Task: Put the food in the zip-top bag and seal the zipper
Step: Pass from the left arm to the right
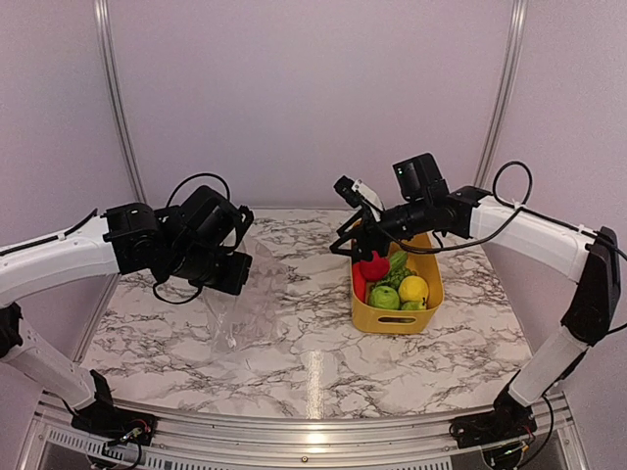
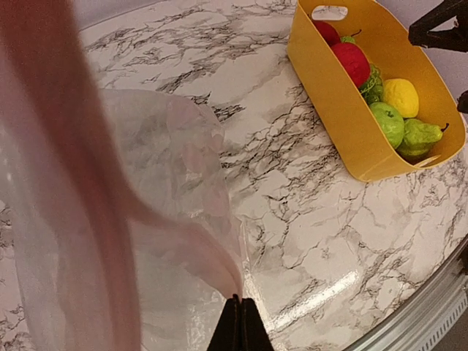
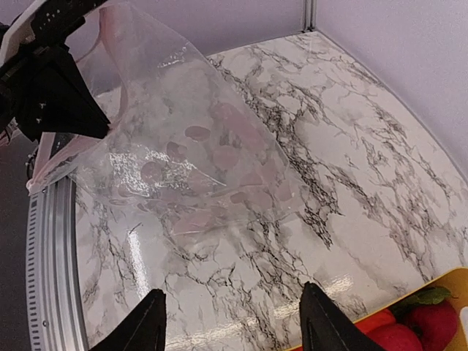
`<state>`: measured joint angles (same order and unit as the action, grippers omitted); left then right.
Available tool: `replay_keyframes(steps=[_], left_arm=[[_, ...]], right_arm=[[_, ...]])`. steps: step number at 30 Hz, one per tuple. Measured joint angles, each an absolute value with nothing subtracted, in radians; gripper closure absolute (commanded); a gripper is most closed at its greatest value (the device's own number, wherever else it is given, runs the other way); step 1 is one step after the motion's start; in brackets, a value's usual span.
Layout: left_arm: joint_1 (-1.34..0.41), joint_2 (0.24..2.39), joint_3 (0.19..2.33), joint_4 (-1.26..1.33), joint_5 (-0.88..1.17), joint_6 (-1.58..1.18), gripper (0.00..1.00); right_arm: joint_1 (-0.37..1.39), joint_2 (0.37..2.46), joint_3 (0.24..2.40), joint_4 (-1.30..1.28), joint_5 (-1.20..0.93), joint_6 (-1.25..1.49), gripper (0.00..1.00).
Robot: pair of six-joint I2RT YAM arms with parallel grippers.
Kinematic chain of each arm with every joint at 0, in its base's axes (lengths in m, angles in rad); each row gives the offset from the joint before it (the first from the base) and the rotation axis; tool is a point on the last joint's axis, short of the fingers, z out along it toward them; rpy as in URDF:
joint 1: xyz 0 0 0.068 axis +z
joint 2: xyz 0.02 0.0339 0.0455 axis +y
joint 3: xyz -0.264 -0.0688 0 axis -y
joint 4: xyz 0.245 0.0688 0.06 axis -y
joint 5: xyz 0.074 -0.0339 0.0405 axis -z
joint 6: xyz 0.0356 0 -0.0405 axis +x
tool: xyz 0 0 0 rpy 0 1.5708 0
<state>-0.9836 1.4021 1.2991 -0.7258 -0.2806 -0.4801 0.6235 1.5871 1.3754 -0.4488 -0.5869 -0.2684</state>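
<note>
The right gripper [image 3: 234, 292] is released, its fingers partly open with nothing between them. It hovers above the far end of the yellow basket [image 1: 392, 319]. The food [image 1: 394, 284] sits in that basket, directly below this gripper and a little back toward its wrist: a red piece nearest the fingertips, green and yellow fruit further behind. The basket's long axis runs crosswise to the line of the right forearm, so the pile stretches sideways under the gripper and not along its reach. The zip-top bag [image 3: 197, 153] lies the other way, ahead of the right fingertips and beyond a strip of bare marble table [image 1: 313, 372]. The left gripper [image 2: 238, 307] is clenched on one edge of the bag and holds it off the table, while the rest of the film sags from the pinch down onto the marble. A pinkish band runs up from the pinch and may be the zipper, but it is too blurred to confirm. Whether the mouth gapes toward the right gripper I cannot tell. From the left gripper the food is well apart, off to its right, so the right arm looks clearly the nearer one. The pick will probably be a short drop and pull-back, followed by a carry forward to the bag.
</note>
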Motion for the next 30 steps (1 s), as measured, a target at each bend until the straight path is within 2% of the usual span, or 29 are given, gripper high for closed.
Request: replay_keyframes(steps=[7, 13, 18, 25, 30], left_arm=[[-0.989, 1.43, 1.303, -0.457, -0.295, -0.514, 1.0], [-0.989, 1.477, 1.306, -0.268, -0.317, -0.599, 1.0], [-0.989, 1.507, 1.306, -0.17, -0.326, -0.672, 1.0], [-0.989, 1.531, 1.306, -0.12, -0.336, -0.747, 1.0], [-0.989, 1.532, 1.306, -0.106, -0.343, -0.779, 1.0]], right_arm=[[0.627, 1.589, 1.365, -0.393, -0.751, -0.153, 0.39], [0.664, 1.589, 1.349, -0.37, -0.802, -0.086, 0.32], [0.718, 1.593, 1.416, -0.376, -0.73, -0.063, 0.3], [0.772, 1.635, 1.497, -0.377, -0.586, -0.033, 0.34], [0.775, 1.679, 1.51, -0.384, -0.525, -0.021, 0.3]])
